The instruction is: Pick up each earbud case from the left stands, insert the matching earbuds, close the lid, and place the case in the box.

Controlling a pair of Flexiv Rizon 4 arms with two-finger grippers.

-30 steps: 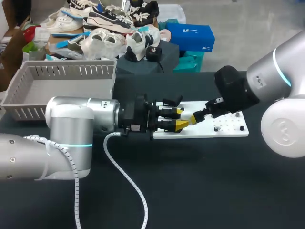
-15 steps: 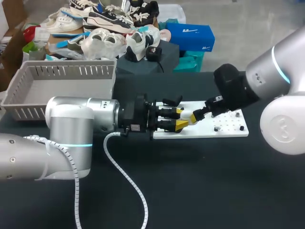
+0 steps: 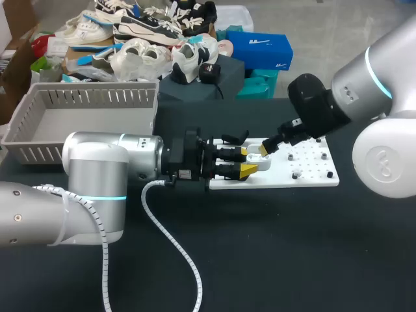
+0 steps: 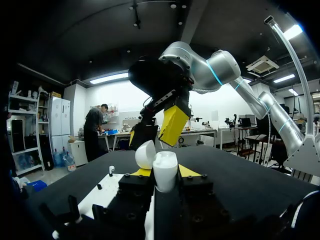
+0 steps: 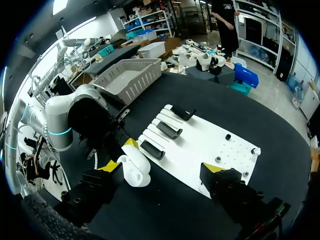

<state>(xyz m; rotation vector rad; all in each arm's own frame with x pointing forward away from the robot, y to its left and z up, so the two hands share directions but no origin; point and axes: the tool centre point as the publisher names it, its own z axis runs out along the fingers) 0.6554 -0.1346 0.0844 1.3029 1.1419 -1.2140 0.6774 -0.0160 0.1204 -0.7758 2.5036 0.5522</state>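
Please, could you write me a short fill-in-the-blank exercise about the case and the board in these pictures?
The left gripper is shut on a case whose colour is ____. The lid of the case is ____. The board carries ____ black stands. Missing words: white; open; three.
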